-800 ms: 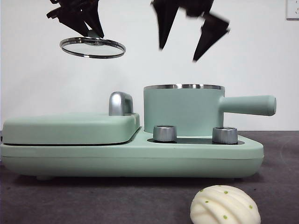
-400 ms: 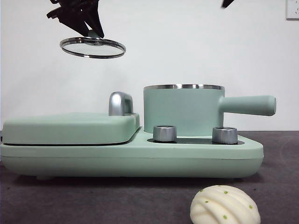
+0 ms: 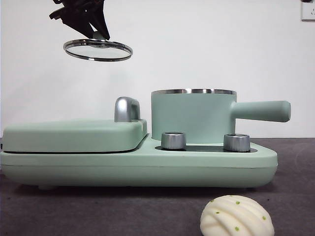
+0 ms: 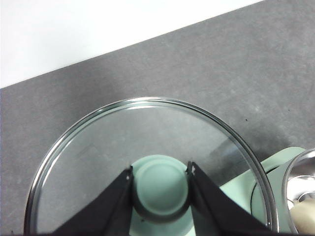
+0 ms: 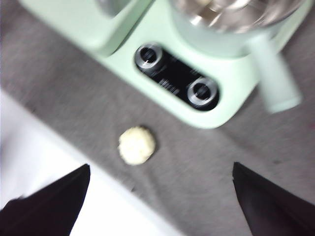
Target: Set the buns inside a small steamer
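Observation:
The small steamer [image 3: 192, 115] stands lidless on the right half of the green appliance, its handle pointing right. My left gripper [image 3: 98, 34] is shut on the green knob [image 4: 160, 189] of the glass lid [image 3: 97, 49] and holds it high above the griddle side. In the left wrist view, a cream-white shape [image 4: 301, 215] lies inside the pot's steel rim [image 4: 290, 177]. The ridged bun [image 3: 237, 216] with green specks lies on the table in front of the appliance. My right gripper [image 5: 160, 166] is open and empty, high above this bun [image 5: 137, 145], out of the front view.
The flat mint-green lidded griddle [image 3: 74, 135] with a steel handle [image 3: 127, 109] fills the appliance's left half. Two steel dials [image 3: 173, 140] [image 3: 236, 142] sit in front of the pot. The table's front edge [image 5: 64, 147] runs close to the ridged bun.
My right gripper, open above the pot a second ago, has moved forward over the bun and out of the front view. The left gripper and the lid have not moved.

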